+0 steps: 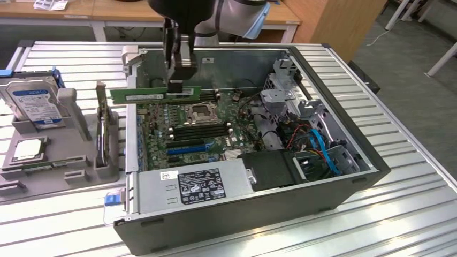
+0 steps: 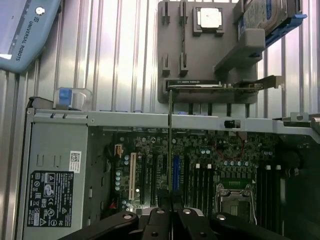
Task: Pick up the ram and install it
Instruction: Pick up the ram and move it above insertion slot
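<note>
Your gripper (image 1: 175, 85) has its jaws drawn narrow and clamped on the ram (image 1: 143, 96), pinching the stick across its thin faces by its upper edge. The grip sits off centre: most of the stick juts out from the jaws toward the exterior view's left, with a short stub on the other side. In the wrist view you look down between the fingers (image 2: 159, 199) and see the ram (image 2: 170, 135) edge-on as one thin line running straight away from the gripper (image 2: 170, 200). The stick hangs above the open case (image 1: 250, 225), with one end reaching out past the rim, on the near side of the CPU socket (image 1: 199, 113) and offset from it toward the exterior view's left. Its long axis runs left to right in the exterior view, level, and that is the same way the black slots (image 1: 202, 130) on the near side of the socket run, so stick and slots look parallel. More slots seem to lie on the far side of the socket, well off to the side of the jaws, so the ram does not sit directly over one of them.
</note>
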You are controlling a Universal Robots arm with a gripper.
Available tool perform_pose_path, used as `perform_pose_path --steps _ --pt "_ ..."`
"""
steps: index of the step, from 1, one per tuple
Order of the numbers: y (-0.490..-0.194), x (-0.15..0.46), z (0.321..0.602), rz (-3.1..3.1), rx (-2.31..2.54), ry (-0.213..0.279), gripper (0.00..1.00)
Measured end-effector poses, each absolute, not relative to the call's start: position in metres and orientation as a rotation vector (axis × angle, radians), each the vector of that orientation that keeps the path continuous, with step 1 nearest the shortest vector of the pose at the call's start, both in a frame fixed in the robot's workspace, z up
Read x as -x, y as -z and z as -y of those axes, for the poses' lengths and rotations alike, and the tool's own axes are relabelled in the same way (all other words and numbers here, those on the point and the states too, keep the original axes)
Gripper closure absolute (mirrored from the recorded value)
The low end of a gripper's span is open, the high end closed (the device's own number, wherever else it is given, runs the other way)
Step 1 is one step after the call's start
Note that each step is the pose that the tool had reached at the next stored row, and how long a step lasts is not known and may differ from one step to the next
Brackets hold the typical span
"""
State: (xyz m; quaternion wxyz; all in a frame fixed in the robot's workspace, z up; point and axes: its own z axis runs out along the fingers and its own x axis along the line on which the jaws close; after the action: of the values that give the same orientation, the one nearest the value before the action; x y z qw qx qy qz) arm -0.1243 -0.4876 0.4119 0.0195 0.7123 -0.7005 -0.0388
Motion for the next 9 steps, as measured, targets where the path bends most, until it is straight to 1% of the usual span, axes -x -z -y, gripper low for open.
perform_pose_path --steps 9 --pt "-0.412 0.103 0.488 2.172 -2.209 0.125 0.88"
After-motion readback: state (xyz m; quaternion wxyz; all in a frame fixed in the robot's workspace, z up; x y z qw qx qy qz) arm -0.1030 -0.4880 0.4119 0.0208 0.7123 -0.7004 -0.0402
